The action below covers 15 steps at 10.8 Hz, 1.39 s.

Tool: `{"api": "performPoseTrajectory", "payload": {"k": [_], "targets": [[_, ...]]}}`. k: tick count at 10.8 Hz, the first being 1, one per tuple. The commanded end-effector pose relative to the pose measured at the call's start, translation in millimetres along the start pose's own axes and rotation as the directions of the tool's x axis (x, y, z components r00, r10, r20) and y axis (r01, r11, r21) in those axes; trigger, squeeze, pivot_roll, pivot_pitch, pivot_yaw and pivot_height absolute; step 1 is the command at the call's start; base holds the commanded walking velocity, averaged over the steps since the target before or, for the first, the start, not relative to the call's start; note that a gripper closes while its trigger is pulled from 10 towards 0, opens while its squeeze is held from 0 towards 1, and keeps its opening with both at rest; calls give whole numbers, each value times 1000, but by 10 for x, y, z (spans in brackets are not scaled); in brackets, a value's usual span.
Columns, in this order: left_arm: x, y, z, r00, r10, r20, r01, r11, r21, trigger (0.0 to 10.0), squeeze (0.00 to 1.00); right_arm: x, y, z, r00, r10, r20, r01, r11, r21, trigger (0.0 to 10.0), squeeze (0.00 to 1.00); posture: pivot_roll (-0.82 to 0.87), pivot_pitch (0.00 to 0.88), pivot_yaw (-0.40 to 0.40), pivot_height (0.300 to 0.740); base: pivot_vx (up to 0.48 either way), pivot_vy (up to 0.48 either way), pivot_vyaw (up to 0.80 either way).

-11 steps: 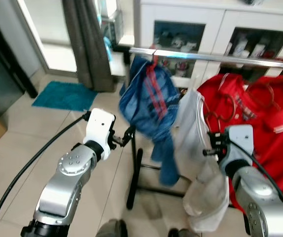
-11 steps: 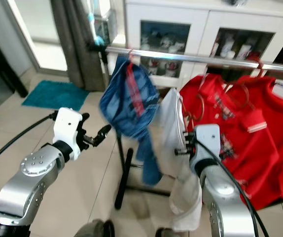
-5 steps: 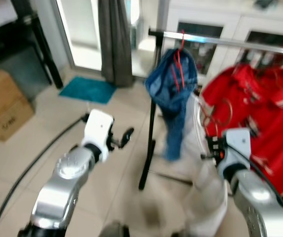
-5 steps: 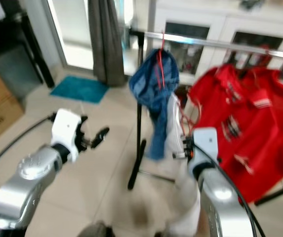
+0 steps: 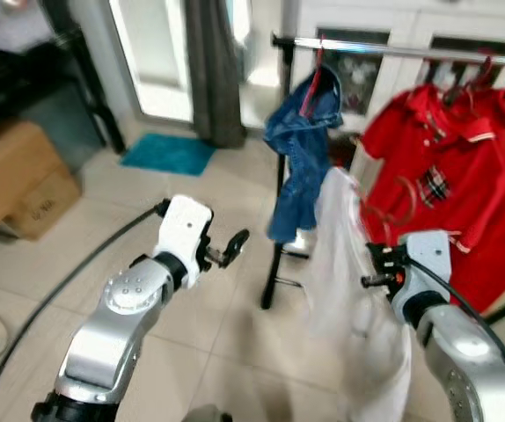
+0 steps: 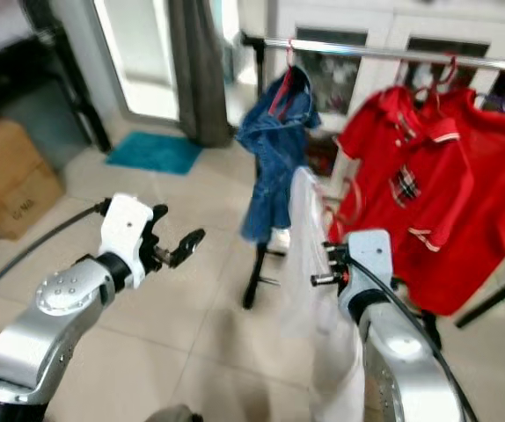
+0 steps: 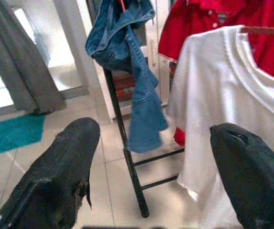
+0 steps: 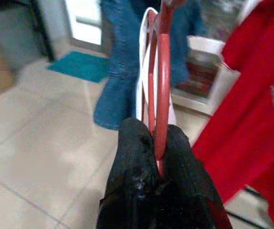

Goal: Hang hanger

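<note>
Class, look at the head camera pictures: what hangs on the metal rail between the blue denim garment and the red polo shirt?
Nothing: in the left eye view, that stretch of the metal rail between the blue denim garment and red polo shirt is bare.

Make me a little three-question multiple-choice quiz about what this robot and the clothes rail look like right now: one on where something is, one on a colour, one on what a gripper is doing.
1. Where does the blue denim garment hang?
A. On the rail, left of the red shirts
B. On the floor
C. On the cardboard box

2. What colour is the shirt on the hanger that the robot is carrying?
A. Red
B. White
C. Blue

3. What is the right gripper doing?
A. Hanging open
B. Resting on the rail
C. Shut on the red hanger

Answers: 1 A, the denim hangs from the rail's left end. 2 B, the white shirt drapes from the held hanger. 3 C, the right wrist view shows both fingers pinching the red wire, while the left gripper is open.
</note>
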<state>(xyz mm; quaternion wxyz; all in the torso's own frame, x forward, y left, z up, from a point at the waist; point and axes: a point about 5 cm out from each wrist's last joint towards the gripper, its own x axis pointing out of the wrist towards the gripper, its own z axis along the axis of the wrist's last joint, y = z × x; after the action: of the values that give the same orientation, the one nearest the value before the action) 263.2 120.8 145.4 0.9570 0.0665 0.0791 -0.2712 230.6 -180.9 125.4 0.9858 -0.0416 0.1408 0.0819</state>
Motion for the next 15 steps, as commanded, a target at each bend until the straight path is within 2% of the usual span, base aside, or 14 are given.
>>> {"api": "performPoseTrajectory", "payload": {"k": [1,2,3,5,6,7,9,11,14,15], "targets": [[29,15,45,1000,-16,2,16,1000,13,10000,0,-9,3,128,997,35,67,-35,999,-4,0,0,4,31,65,740,0,0,0],[78,37,45,1000,-30,-5,30,999,41,10000,0,-30,-40,204,991,95,92,-94,995,-20,0,0,-3,27,64,740,0,0,0],[120,32,74,999,-54,8,53,998,38,10000,1000,-32,-44,255,983,147,110,-144,989,-35,0,0,-2,26,61,740,0,0,0],[260,11,170,995,-96,37,95,995,12,10000,1000,-19,112,422,934,317,164,-310,948,-67,0,0,-1,26,48,740,0,0,0],[345,7,192,993,-105,50,107,992,-59,10000,1000,-16,174,494,914,357,191,-349,934,-72,0,0,1,29,45,740,0,0,0],[443,-35,221,987,-147,62,153,982,-108,10000,0,-21,246,553,894,394,212,-387,919,-77,0,0,0,33,46,740,0,0,0],[537,-91,276,977,-197,84,209,964,-162,10000,0,-39,314,605,877,420,236,-414,907,-74,0,0,-5,32,51,740,0,0,0],[649,-26,270,989,-128,70,136,983,-124,10000,0,-86,375,639,856,451,253,-448,891,-70,0,0,-14,29,51,740,0,0,0],[694,69,299,993,-52,106,67,987,-145,10000,0,-100,422,653,844,475,251,-471,879,-78,0,0,-15,35,46,740,0,0,0],[699,82,316,991,-51,125,70,987,-146,7490,0,-101,431,655,841,479,250,-475,876,-80,0,0,-15,35,46,740,0,0,0]]}}
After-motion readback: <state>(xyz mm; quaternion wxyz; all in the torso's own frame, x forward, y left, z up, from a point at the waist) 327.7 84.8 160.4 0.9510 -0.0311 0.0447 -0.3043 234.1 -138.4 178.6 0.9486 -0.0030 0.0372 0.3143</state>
